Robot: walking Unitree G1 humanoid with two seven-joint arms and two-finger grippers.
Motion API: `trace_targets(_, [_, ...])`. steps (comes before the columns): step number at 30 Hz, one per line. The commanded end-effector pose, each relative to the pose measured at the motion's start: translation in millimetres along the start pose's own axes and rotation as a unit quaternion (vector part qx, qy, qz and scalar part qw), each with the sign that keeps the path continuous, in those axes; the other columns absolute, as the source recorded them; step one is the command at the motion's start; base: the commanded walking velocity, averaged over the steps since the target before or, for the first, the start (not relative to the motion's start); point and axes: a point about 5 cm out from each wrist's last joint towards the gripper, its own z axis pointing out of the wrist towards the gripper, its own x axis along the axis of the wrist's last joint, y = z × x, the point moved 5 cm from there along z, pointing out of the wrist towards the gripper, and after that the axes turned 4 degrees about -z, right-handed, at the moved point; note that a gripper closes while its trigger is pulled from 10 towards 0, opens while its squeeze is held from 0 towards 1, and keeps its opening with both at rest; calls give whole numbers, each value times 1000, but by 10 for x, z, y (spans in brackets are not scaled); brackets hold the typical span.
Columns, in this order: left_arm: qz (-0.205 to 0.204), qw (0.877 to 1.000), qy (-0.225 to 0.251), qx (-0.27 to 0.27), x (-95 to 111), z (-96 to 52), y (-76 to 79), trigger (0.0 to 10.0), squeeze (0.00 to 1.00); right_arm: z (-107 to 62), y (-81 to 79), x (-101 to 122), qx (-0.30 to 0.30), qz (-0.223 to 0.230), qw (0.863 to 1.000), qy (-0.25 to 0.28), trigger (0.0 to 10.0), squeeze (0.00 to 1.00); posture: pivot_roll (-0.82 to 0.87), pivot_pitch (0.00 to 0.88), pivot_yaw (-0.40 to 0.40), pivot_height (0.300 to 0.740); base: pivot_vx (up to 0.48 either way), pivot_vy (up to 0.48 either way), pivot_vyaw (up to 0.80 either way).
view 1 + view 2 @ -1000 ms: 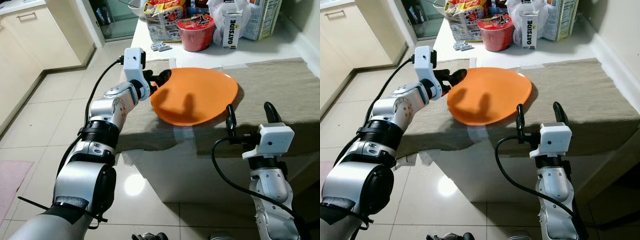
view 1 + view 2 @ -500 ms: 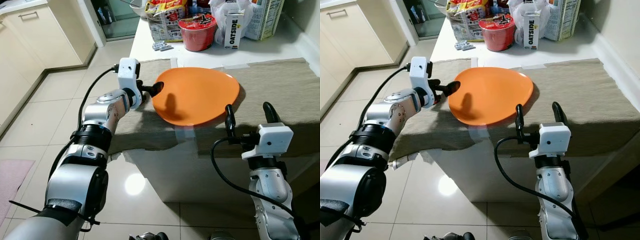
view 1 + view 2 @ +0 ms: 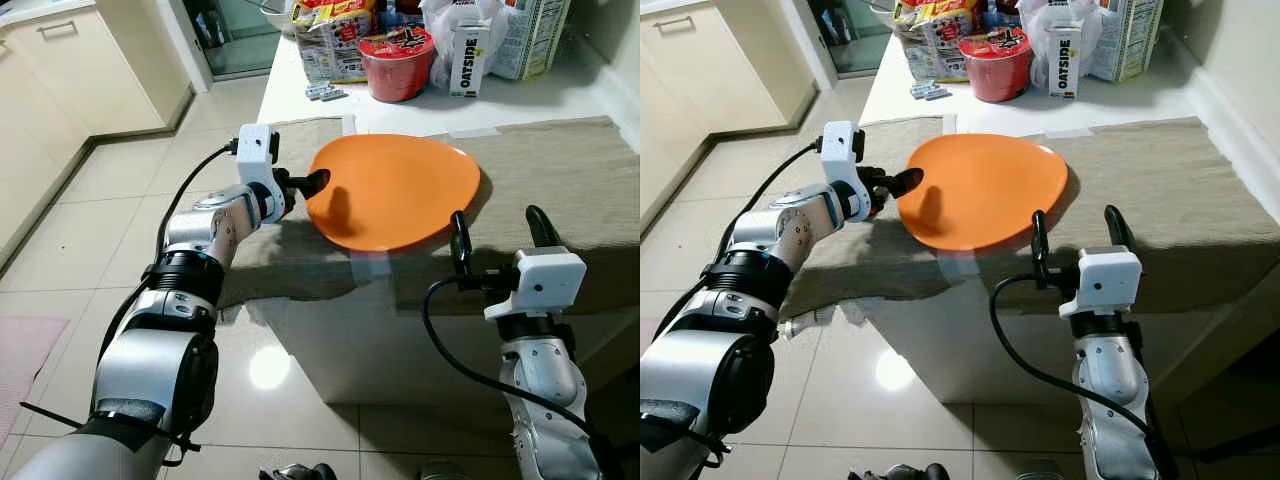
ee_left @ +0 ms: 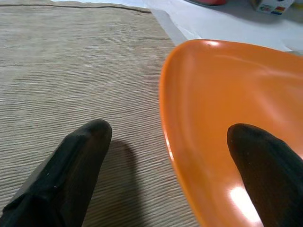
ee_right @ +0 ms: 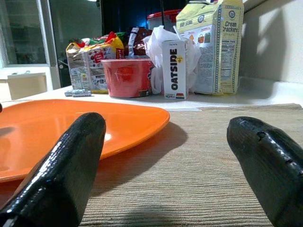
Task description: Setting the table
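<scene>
My left gripper [image 4: 165, 161] sits at the left edge of the one orange plate [image 3: 395, 190], its two black fingers spread apart: one finger [image 4: 80, 161] over the cloth, the other over the plate's glossy inner surface, the rim between them with nothing clamped. My right gripper [image 5: 165, 165] hovers at the near edge of the table, its two fingers also wide apart and empty, one just beside the plate's near rim, the other over bare cloth. The plate is smooth, shiny and rounded with a slightly raised lip, lying flat on one beige ribbed table runner [image 3: 560, 180] that drapes over the white table [image 3: 560, 100]. Since a second ago my left wrist has dropped lower and drawn back toward the plate's left rim, and its shadow on the plate has shrunk to a single narrow mark; the plate and my right arm sit as before. At the far end of the table stand one red lidded bowl [image 3: 396, 62], one white Oatside carton [image 5: 174, 69], one cracker box [image 5: 215, 47], a crinkled snack bag [image 5: 87, 64] and a white plastic bag [image 3: 440, 25]. Glossy pale tiles [image 3: 90, 230] cover the floor.
</scene>
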Motion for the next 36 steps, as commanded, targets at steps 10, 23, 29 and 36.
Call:
trace_targets(10, [4, 1000, 8, -29, 44, 7, 123, 10000, 0, -3, -54, 27, 9, 1, 1000, 1, 10000, 0, -347, 74, 216, 740, 0, 0, 0])
trace_targets(23, [48, 997, -19, -48, -93, 29, 221, 0, 0, 9, -48, 45, 5, 3, 1000, 7, 10000, 0, -343, 68, 220, 740, 0, 0, 0])
trace_targets(29, [103, 992, -52, -49, -255, 17, 204, 0, 0, 0, -63, 31, 6, 4, 1000, 3, 10000, 0, -342, 70, 222, 740, 0, 0, 0])
trace_targets(36, [105, 991, -56, -54, -298, 18, 216, 0, 0, -12, -63, 28, 5, 4, 1000, 1, 10000, 0, -343, 77, 225, 740, 0, 0, 0])
